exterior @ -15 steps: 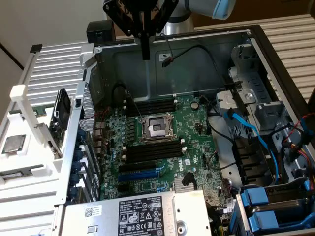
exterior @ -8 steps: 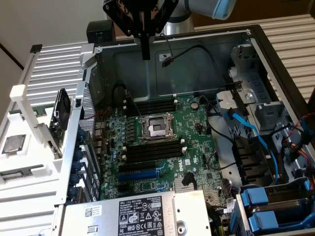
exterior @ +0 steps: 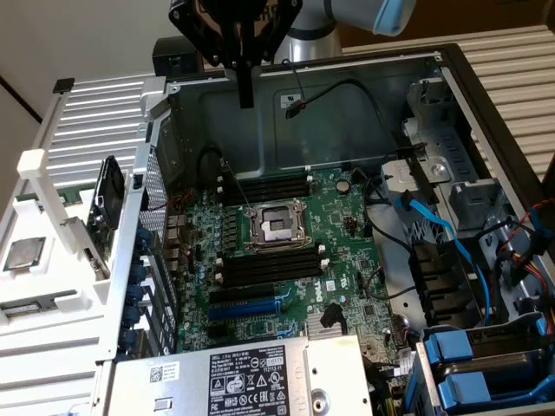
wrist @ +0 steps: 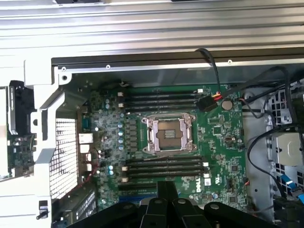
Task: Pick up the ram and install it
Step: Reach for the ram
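An open computer case (exterior: 451,65) lies on its side on a ribbed, pale metal surface (exterior: 512,61), which shows at the exterior view's upper right and again behind the case wall in the wrist view (wrist: 142,28). A plain light wall (exterior: 78,35) fills the upper left of the frame. The gripper (exterior: 247,102) hangs at the top centre, above the case's far wall. Its black jaws are clenched together with nothing between them, and in the wrist view (wrist: 166,187) they point down over the green board (exterior: 347,251). At mid-frame the empty socket (exterior: 276,225) sits between two banks of black slots (exterior: 264,269). A white rack (exterior: 39,165) stands just outside the case at the left. What looks like the ram (exterior: 107,204) stands on edge there, well apart from the gripper, with a square silver chip (exterior: 23,254) nearby.
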`<state>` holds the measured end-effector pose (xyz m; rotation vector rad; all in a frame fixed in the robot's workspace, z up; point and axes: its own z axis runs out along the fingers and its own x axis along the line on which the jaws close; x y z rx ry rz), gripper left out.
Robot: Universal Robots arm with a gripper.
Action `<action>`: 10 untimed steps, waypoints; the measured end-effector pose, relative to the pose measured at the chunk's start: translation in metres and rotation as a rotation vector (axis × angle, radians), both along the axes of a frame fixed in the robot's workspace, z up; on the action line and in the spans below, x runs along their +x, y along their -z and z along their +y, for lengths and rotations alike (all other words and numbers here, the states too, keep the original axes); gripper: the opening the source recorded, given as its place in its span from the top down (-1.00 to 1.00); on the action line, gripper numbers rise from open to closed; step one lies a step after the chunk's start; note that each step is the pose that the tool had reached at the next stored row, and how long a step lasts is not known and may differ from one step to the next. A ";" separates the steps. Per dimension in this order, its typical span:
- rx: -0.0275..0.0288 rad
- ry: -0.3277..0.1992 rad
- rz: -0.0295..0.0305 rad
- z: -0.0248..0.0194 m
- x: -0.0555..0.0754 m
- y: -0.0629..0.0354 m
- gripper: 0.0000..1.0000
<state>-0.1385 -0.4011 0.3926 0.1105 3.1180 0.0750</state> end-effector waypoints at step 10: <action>0.0003 0.000 -0.0001 -0.0122 -0.062 0.0000 0.79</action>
